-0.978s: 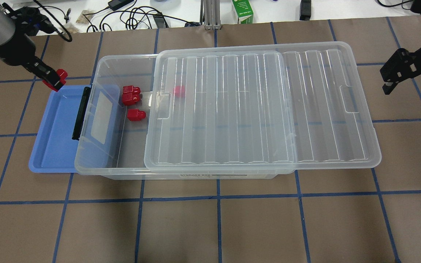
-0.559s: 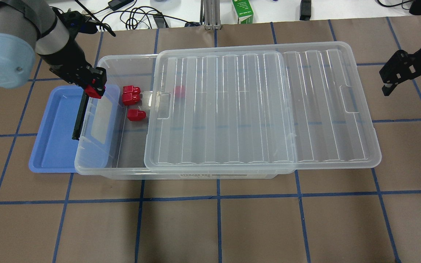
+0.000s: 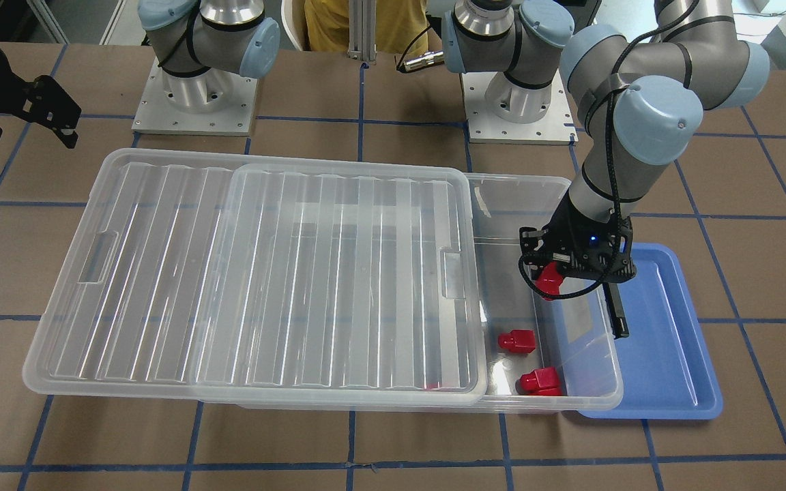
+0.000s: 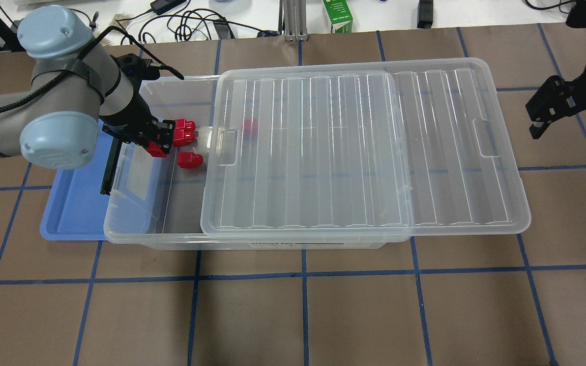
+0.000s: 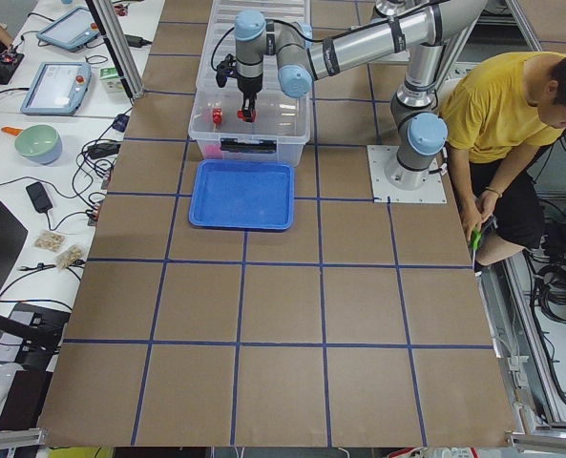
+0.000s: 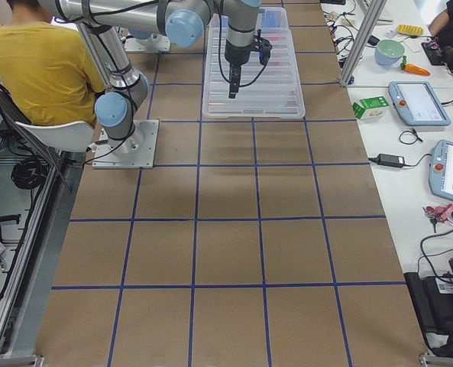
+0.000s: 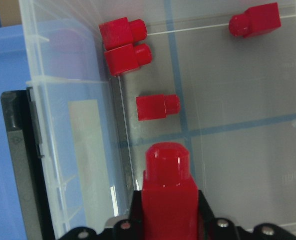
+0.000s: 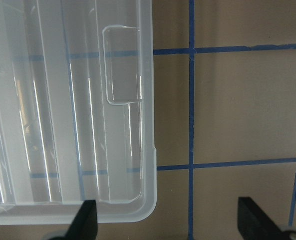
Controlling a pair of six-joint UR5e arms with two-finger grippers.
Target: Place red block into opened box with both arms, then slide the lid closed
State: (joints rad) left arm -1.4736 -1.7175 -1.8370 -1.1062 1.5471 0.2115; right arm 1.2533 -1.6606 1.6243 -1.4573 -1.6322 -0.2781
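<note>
The box (image 4: 171,239) stands open at the end under the left jaws. The lid (image 4: 364,152) is slid off toward the right jaws and overhangs the far end, so closing it has not been done. A blue tray (image 4: 77,203) lies just behind the left jaws, partly under the box's clasp end.

The left gripper (image 3: 560,269) hangs over the open part of the box, just inside the clasp-end wall. Its jaws are clenched on the red block (image 7: 167,195), stub pointing away from the wrist. The block is above the box floor and not yet let go.

The right gripper (image 4: 570,124) hovers off the lid's overhanging end with jaws spread wide and empty. From the wrist camera, the lid's corner sits just ahead of one finger, with no contact visible.

Four other blocks (image 7: 157,106) already lie in the box ahead of the left jaws, so I judge the task well along. What seems left is dropping this block and pushing the lid shut.
</note>
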